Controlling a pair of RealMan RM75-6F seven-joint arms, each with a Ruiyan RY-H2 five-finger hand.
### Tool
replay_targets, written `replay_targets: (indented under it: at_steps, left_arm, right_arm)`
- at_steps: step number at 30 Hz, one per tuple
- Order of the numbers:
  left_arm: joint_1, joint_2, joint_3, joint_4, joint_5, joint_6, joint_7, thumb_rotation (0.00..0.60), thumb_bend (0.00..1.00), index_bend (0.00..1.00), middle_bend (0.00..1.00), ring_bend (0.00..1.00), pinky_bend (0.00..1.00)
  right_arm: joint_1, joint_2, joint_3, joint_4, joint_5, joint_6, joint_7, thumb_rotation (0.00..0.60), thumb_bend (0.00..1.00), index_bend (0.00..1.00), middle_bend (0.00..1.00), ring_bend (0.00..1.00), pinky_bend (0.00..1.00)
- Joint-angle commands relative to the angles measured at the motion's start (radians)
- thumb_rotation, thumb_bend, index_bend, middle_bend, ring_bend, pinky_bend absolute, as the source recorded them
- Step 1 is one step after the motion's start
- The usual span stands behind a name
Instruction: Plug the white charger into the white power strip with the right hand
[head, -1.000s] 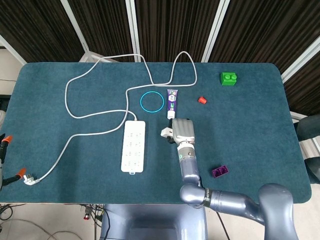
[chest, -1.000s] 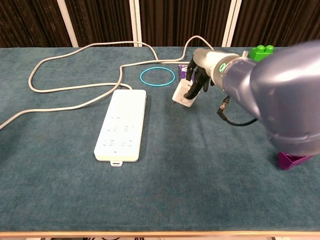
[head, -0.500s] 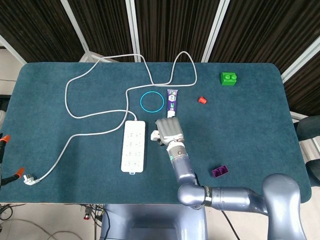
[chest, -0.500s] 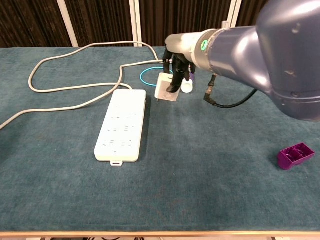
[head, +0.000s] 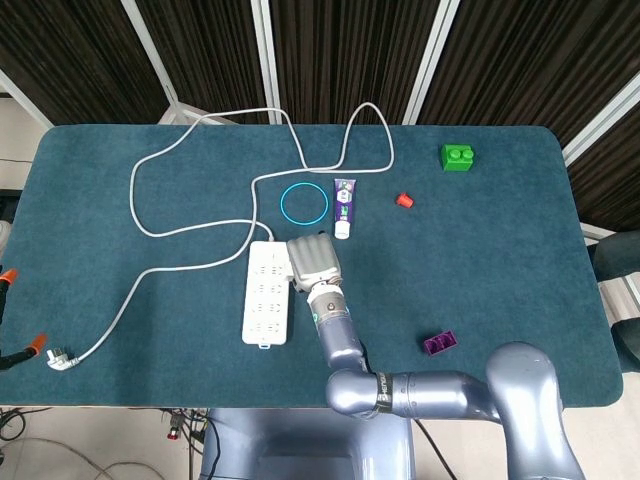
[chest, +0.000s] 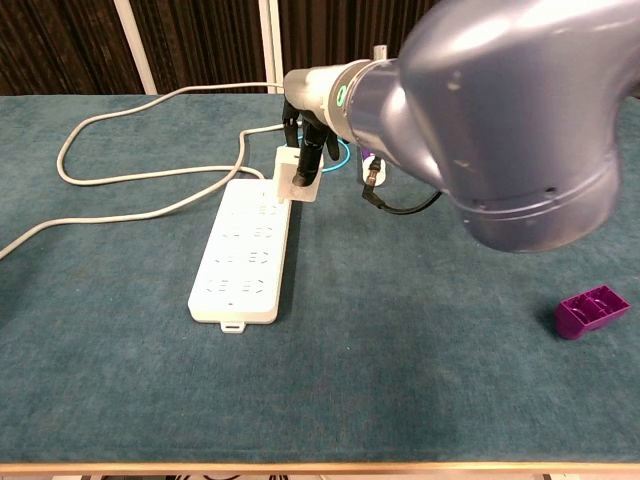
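I have the white charger (chest: 298, 174) pinched in my right hand (chest: 312, 140), fingers wrapped around its body, and it hangs over the far right edge of the white power strip (chest: 244, 250), close above the top row of sockets. From the chest view the charger looks tilted, its lower corner near the strip, but I cannot tell whether it touches or whether the prongs face a socket. In the head view my hand (head: 313, 262) covers the charger completely. So the pickup and carry look done; what I judge is left is squaring the prongs over a socket and pressing down until it seats. My left hand is at the left edge of the head view. The strip lies flat on the worktop (chest: 420, 360).
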Motion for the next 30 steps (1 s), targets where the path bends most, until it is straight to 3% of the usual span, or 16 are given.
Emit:
replay_targets:
  at_steps: [1,30]
  left_arm:
    - [-0.001,0.0,0.0,0.001,-0.001,-0.002,0.001,0.6,0.15,0.1,0.0,0.0,0.0]
    - [-0.005,-0.013,-0.001,0.005,-0.008,-0.002,0.031,0.6,0.15,0.1,0.0,0.0,0.0]
  right_arm:
    - [0.02,-0.017,0.002,0.034,0.005,-0.006,0.003,0.6,0.47,0.71,0.56,0.54,0.34]
    - [0.098,-0.124,0.008,0.258,-0.018,-0.082,0.061,0.6,0.47,0.71,0.57,0.54,0.34]
